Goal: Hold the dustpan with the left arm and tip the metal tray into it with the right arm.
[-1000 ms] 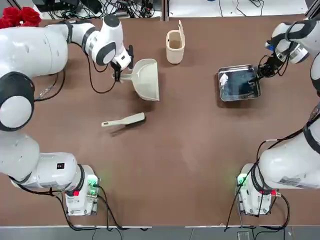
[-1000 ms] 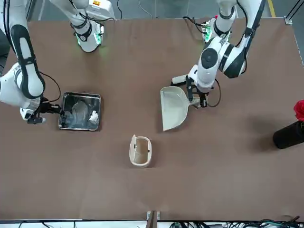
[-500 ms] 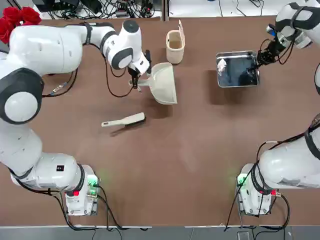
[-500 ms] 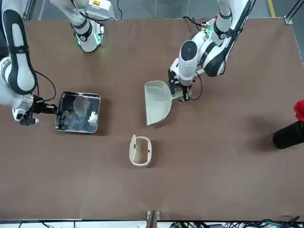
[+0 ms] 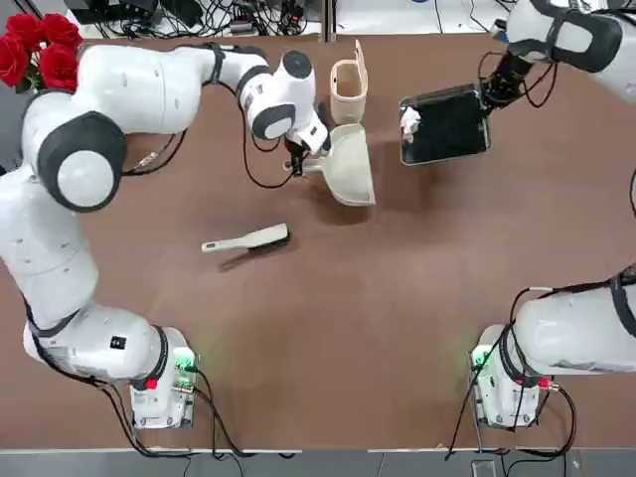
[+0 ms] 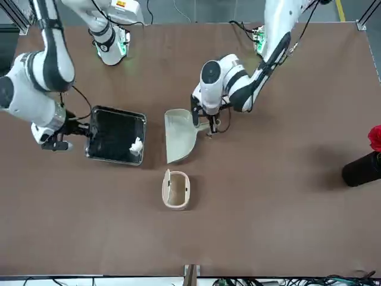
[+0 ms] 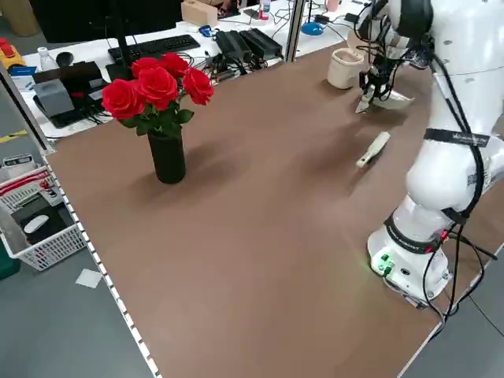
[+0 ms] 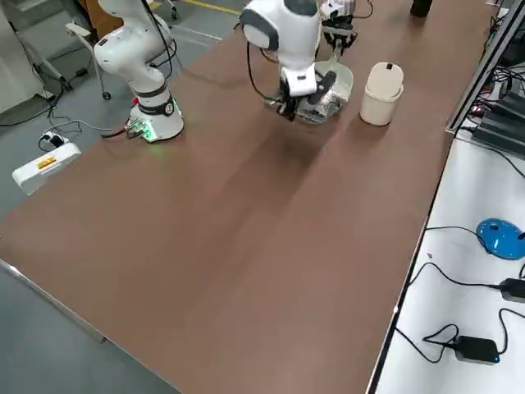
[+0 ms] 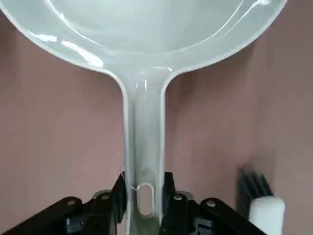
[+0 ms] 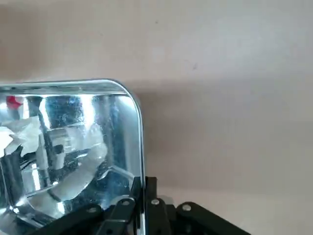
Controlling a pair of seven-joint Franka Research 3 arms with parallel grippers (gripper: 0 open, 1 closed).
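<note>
Dustpan (image 5: 348, 171) and metal tray (image 5: 447, 137), both up in the air over a big brown bench (image 5: 328, 348). Next, the big white left arm (image 5: 119, 94), stretching out from its base to the dustpan. Also the big white right arm (image 5: 571, 40), reaching in from its own side to the metal tray. Then a black vase (image 7: 167, 157) with red roses (image 7: 161, 90), standing up on the bench, past the left arm and well apart from the dustpan.

Now the shiny square metal tray, near the dustpan but not touching, with a gap between. On its rim, the jaws of the right gripper (image 10: 144, 183), shut tight with the thin edge pinched in the middle. Then the cream dustpan, its wide scoop pointing to the metal tray's side. On its short handle, near the end with the hole, the jaws of the left gripper (image 9: 145, 182), closed snug from both sides. Just past the dustpan, a little cream bin (image 6: 176, 190), upright, lid open. Closer to the robot than the dustpan, a slim hand brush (image 5: 246, 240) with dark hairs, lying on the bench. Last and smallest, a white crumpled scrap (image 6: 137, 146) in the metal tray, near the edge on the dustpan's side.
</note>
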